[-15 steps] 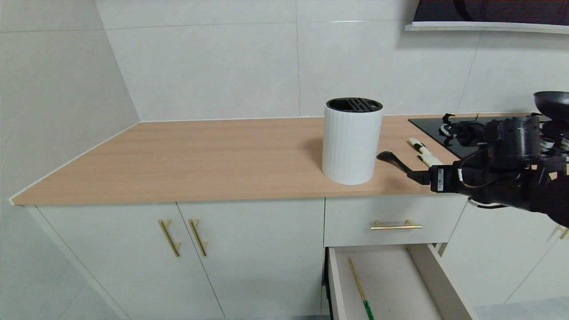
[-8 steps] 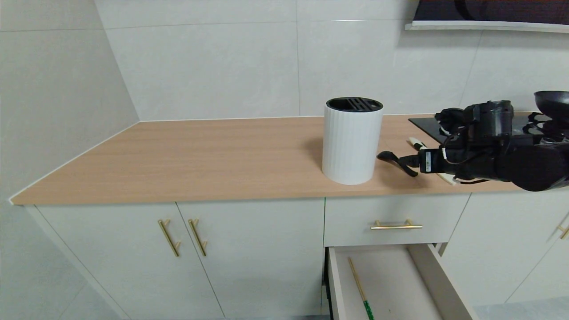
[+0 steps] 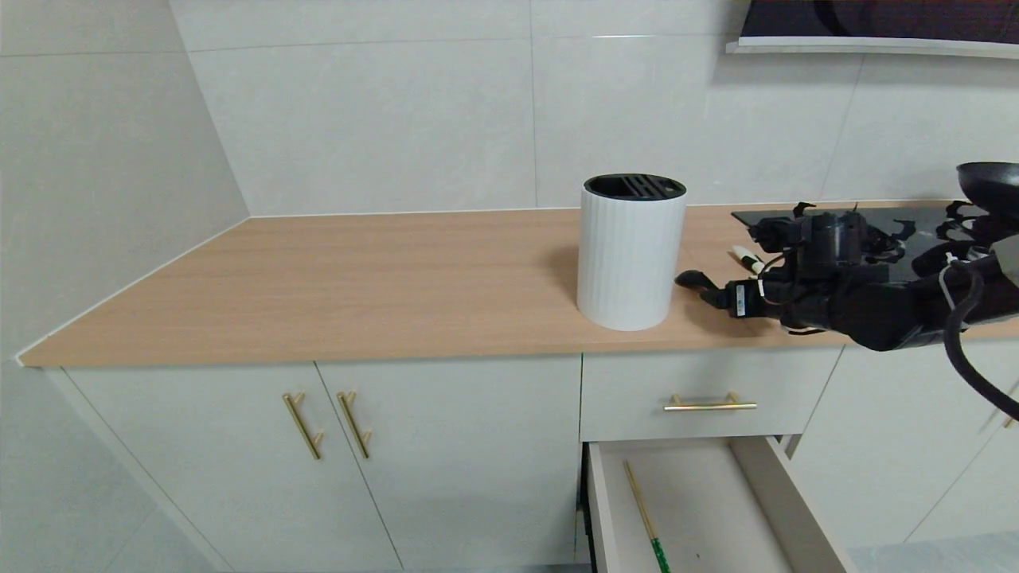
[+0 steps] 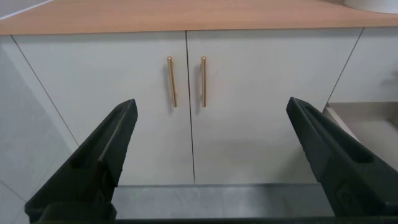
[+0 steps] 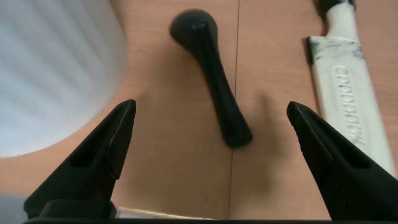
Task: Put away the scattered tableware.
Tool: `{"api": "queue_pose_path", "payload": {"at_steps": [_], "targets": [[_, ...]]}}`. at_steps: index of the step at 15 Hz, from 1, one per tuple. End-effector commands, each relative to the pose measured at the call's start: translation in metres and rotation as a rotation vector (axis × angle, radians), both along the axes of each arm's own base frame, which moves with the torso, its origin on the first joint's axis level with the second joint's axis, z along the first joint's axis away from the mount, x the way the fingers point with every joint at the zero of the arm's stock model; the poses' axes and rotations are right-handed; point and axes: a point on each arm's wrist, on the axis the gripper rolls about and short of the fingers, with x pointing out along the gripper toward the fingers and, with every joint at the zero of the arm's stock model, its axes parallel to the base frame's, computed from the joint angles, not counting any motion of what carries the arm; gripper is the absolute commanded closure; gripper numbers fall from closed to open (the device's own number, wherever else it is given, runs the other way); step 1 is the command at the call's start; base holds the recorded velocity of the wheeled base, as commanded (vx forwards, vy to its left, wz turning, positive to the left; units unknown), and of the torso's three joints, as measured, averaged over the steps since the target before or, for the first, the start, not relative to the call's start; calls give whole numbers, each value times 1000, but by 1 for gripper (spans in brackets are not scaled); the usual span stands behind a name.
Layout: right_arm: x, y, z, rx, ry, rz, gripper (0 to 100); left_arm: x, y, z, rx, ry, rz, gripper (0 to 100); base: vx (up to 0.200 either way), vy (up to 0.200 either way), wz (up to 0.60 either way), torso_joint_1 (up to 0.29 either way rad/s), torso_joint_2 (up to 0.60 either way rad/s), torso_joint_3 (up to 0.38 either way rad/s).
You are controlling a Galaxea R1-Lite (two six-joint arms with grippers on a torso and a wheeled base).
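Observation:
A black spoon (image 3: 691, 278) lies on the wooden counter (image 3: 382, 278), just right of a white ribbed utensil holder (image 3: 630, 253). My right gripper (image 3: 726, 301) hovers low over the spoon's handle end, open. From the right wrist, the black spoon (image 5: 211, 74) lies between the open fingers (image 5: 93, 162), ahead of my right gripper (image 5: 214, 168), with the holder (image 5: 56, 74) on one side and a cream-handled knife (image 5: 348, 81) on the other. The knife (image 3: 747, 256) lies behind the right arm. My left gripper (image 4: 211, 168) is open, facing the cabinet doors (image 4: 186, 106).
A drawer (image 3: 593, 509) stands pulled out below the counter, with a chopstick (image 3: 643, 517) inside. A black hob (image 3: 915, 231) and a dark pan (image 3: 987, 179) are at the far right. Wall tiles close off the counter's back and left.
My right arm has moved from the counter's front edge forward and left, down over the spoon's handle. The spoon, knife and holder have not moved.

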Motion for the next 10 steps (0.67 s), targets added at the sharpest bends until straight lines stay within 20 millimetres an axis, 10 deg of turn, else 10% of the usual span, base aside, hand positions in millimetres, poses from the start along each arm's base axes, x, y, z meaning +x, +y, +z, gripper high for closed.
{"api": "queue_pose_path", "payload": {"at_steps": [1,10], "targets": [[11,-4,-18,-3,31,-13,0,0,0,0,0,0,1,0,0,0,0,0,0,0],[21,-4,-28,-7,40,-29,0,0,0,0,0,0,1,0,0,0,0,0,0,0]]}}
